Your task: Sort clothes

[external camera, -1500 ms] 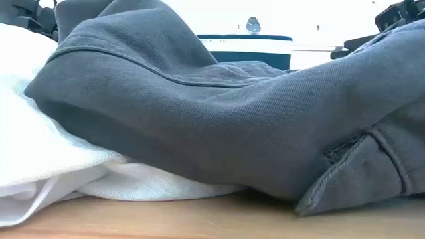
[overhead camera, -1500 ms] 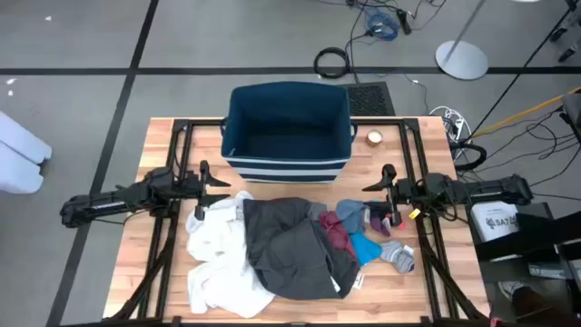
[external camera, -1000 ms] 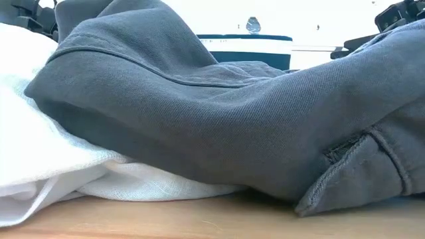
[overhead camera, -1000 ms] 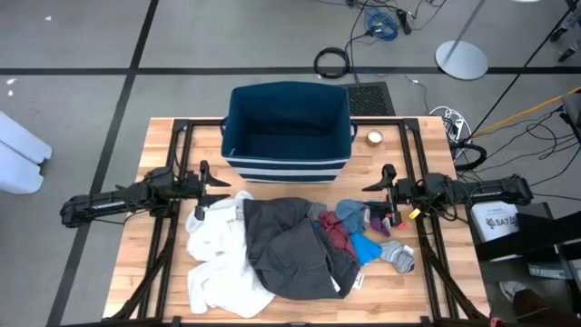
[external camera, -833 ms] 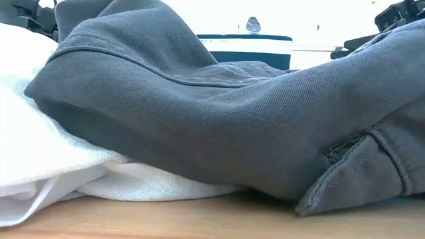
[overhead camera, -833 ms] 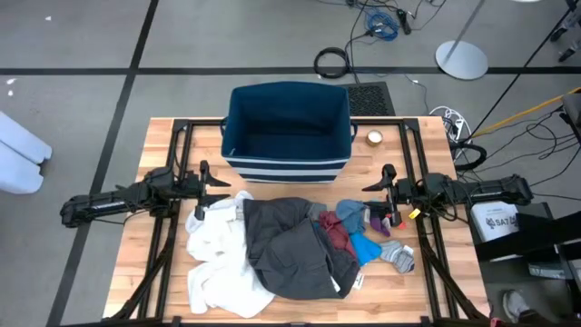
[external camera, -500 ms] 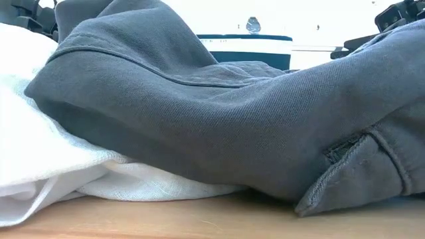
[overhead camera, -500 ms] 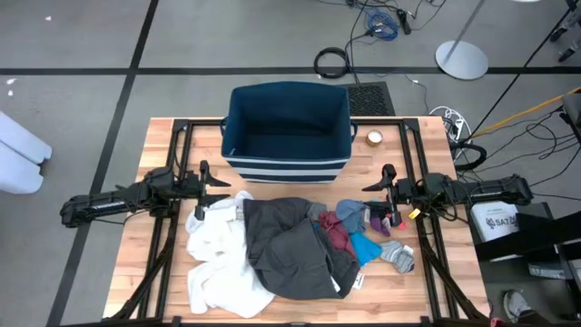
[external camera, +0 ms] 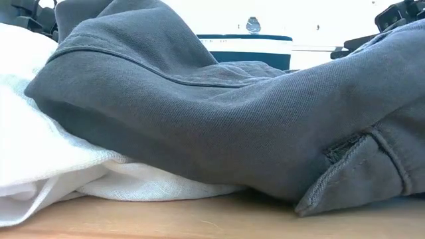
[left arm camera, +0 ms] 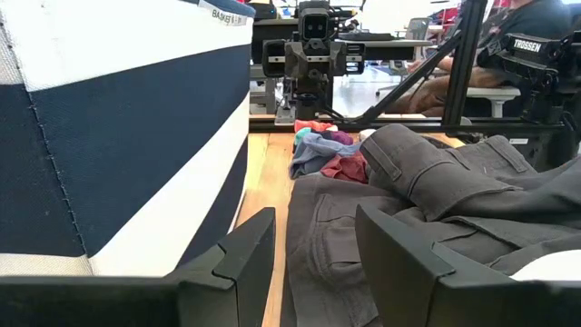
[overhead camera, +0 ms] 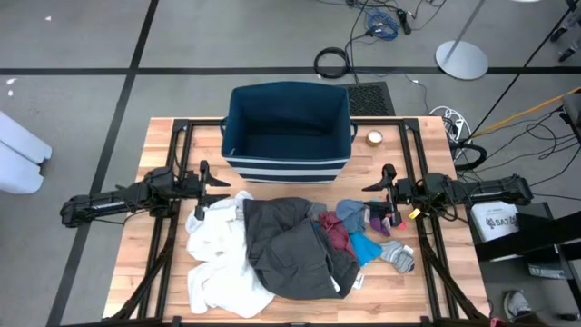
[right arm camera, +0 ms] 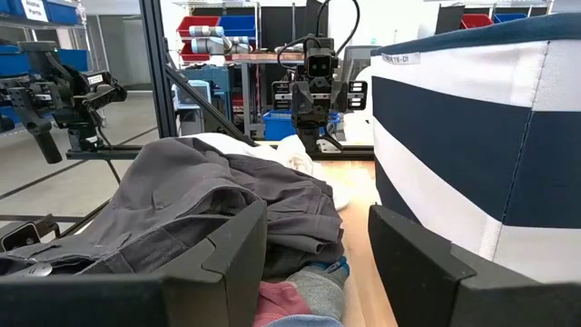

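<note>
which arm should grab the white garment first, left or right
Left, probably. The left gripper is open right beside the white garment, which lies on that side; the right gripper sits across the pile, by the small coloured pieces.

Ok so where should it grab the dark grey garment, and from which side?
Probably the raised fold of the dark grey garment nearest the bin, taken from above: it lies topmost, draped over the white garment. The left gripper, open, is nearest; the right gripper waits open by the small pieces.
</note>
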